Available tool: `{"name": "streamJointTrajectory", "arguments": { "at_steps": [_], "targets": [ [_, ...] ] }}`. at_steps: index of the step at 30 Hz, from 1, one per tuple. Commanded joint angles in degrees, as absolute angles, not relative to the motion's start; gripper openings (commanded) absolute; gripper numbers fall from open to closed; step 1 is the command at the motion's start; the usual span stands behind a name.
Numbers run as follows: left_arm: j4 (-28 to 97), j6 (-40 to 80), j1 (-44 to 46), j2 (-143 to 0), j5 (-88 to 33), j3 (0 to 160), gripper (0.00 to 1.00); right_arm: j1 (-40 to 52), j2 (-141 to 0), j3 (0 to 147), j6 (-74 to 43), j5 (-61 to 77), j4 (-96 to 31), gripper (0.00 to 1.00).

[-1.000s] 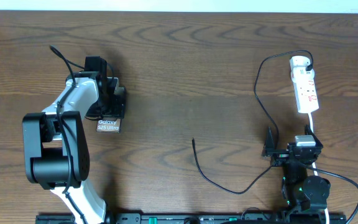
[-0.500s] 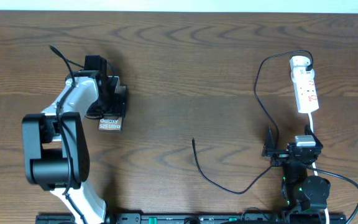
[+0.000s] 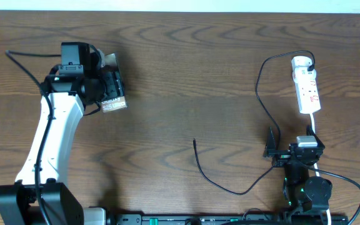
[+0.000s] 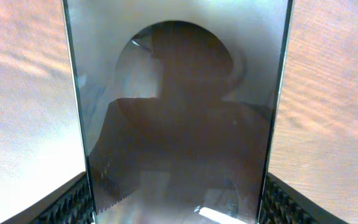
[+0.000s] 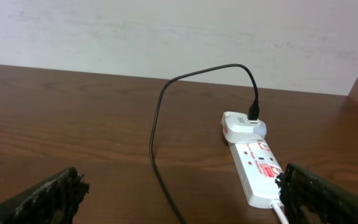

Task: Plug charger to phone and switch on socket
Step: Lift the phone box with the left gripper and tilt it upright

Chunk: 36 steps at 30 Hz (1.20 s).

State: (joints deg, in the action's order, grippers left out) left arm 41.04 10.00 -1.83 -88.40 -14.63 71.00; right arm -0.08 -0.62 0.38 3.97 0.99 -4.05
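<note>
at the left end of the table [image 3: 180,75], left gripper [image 3: 108,94] grips the phone [image 3: 115,104] by its long edges, tilted off it; glassy, stiff, likely slippery, so edges suit. right gripper [image 3: 270,149] sits wide open, empty, near the socket [image 3: 307,87]. limp charger [image 3: 195,147] lies mid-table, tip free.

Legible text: on the phone only.
- Phone [image 3: 115,104]: white lettering across its lower end. It reads 'Galaxy S25 Ultra'. In the left wrist view its glossy face shows only reflections.
- Socket [image 5: 258,164]: small red markings beside the outlets and on the strip's top. They are too small to read as words or numbers.
</note>
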Motion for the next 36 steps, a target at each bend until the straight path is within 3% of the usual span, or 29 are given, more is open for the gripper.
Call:
{"name": "streamJointTrajectory", "arguments": {
  "at_steps": [1,10,15,26,36],
  "targets": [
    [41.76,28.60,-2.37,-86.89,-23.70,72.69,0.07,0.71,-0.30,0.34,3.27,0.56,-4.34,0.99],
    [39.38,54.52,-6.85,-86.89,-52.90,72.66,0.07,0.71,-0.30,0.34,3.27,0.56,-4.34,0.99],
    [39.57,69.32,-9.50,-86.89,-62.61,72.66,0.07,0.71,-0.30,0.34,3.27,0.56,-4.34,0.99],
    [39.51,102.65,-9.80,-86.89,-70.43,72.66,0.07,0.71,-0.30,0.34,3.27,0.56,-4.34,0.99],
    [38.24,105.78,-9.80,-86.89,-71.55,72.66,0.07,0.71,-0.30,0.34,3.27,0.56,-4.34,0.99]
  ]
}}
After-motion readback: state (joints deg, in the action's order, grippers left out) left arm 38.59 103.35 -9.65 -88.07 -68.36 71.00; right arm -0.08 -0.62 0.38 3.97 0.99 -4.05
